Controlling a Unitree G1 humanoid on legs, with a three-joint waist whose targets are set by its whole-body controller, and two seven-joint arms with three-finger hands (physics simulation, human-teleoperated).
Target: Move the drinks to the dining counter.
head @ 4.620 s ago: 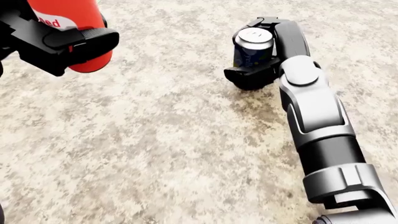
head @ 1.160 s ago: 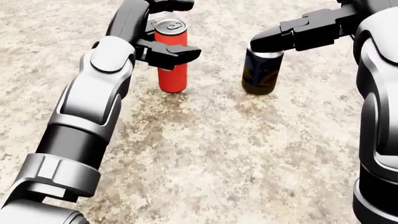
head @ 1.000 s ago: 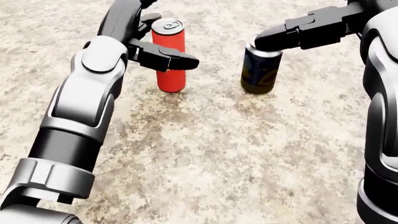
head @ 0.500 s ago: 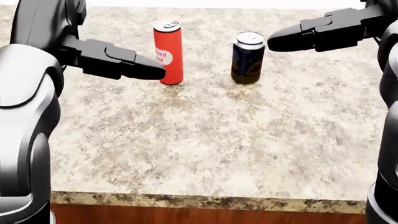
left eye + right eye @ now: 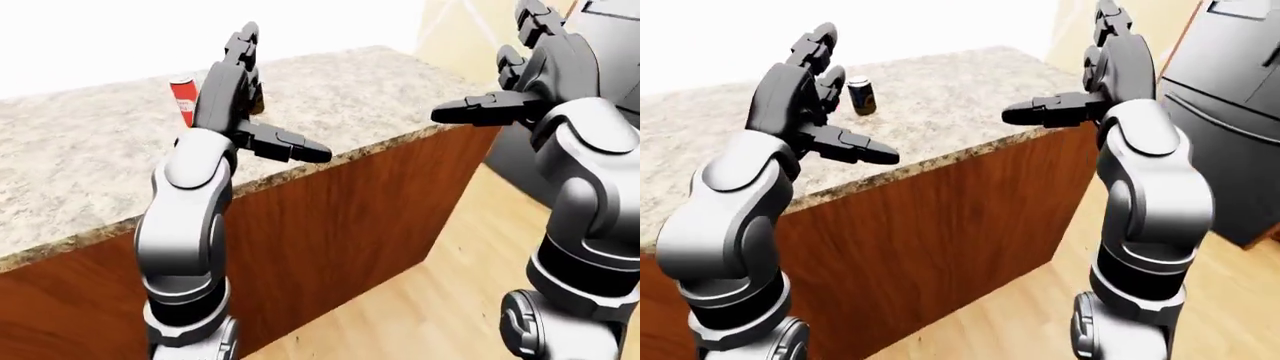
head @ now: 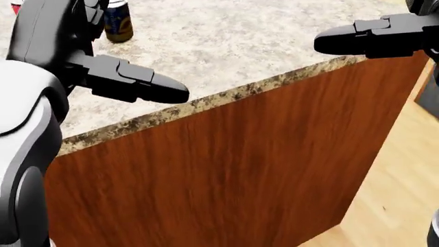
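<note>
Drinks stand together on the granite dining counter (image 5: 970,112), well in from its long wood-faced edge: the red can (image 5: 183,100) shows upright in the left-eye view, part hidden by the robot's arm, and the dark can (image 5: 861,95) shows upright in the right-eye view, far from the counter's outer corner. Neither is held. The left hand (image 5: 810,112) hangs spread above the counter's near edge, one finger jutting out past it, with nothing between the fingers. The right hand (image 5: 1090,82) is likewise spread and bare, raised near the outer corner and clear of the stone. Both cans appear set down where the task wants them, so the work looks near its end.

The risk now lies with the arms rather than the cans. The left hand sits just beside the cans in both eye views, and a careless sweep of that forearm could likely clip one and tip it or roll it toward the edge. Tall and narrow, the red can would probably topple first. A turn of the body might also swing the right elbow toward the dark refrigerator (image 5: 1230,112) beside the wooden floor (image 5: 1010,307). Backing straight off with hands lifted would seem safest.
</note>
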